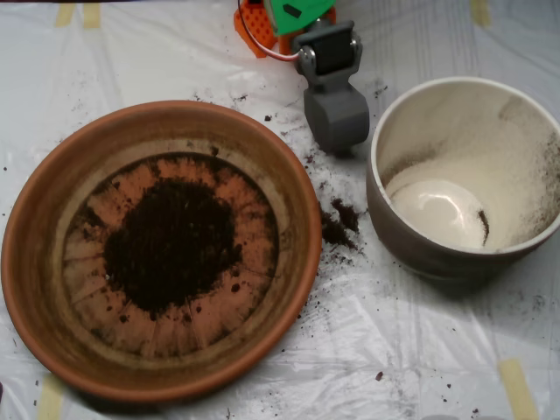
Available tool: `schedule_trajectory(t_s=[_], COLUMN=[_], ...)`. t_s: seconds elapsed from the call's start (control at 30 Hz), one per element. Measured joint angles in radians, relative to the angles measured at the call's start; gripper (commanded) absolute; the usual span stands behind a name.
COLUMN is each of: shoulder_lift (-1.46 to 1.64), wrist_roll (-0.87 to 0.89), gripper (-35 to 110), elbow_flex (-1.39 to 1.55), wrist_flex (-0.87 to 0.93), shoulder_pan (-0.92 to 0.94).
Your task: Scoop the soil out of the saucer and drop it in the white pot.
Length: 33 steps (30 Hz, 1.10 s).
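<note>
No readable text, labels, brands or numbers anywhere in view.

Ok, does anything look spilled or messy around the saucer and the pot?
Yes. Soil lies spilled on the plastic sheet between the saucer and the white pot, with specks scattered below the scoop.

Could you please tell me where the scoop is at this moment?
In the overhead view the scoop sits near the top, right of centre, above the plastic sheet in the gap between the saucer on the left and the white pot on the right.
</note>
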Motion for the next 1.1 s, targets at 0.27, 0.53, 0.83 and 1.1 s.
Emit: schedule_trajectory(t_s=[0.27, 0.53, 0.83, 1.1], shoulder_lift=[0.0, 0.0, 0.0, 0.0], wrist_roll=[0.034, 0.034, 0.034, 0.034], gripper=[0, 0, 0, 0], elbow_flex=[0.0, 0.0, 0.0, 0.0], wrist_flex=[0.0, 0.0, 0.0, -0.015], shoulder_pan=[0.055, 0.051, 0.049, 0.049])
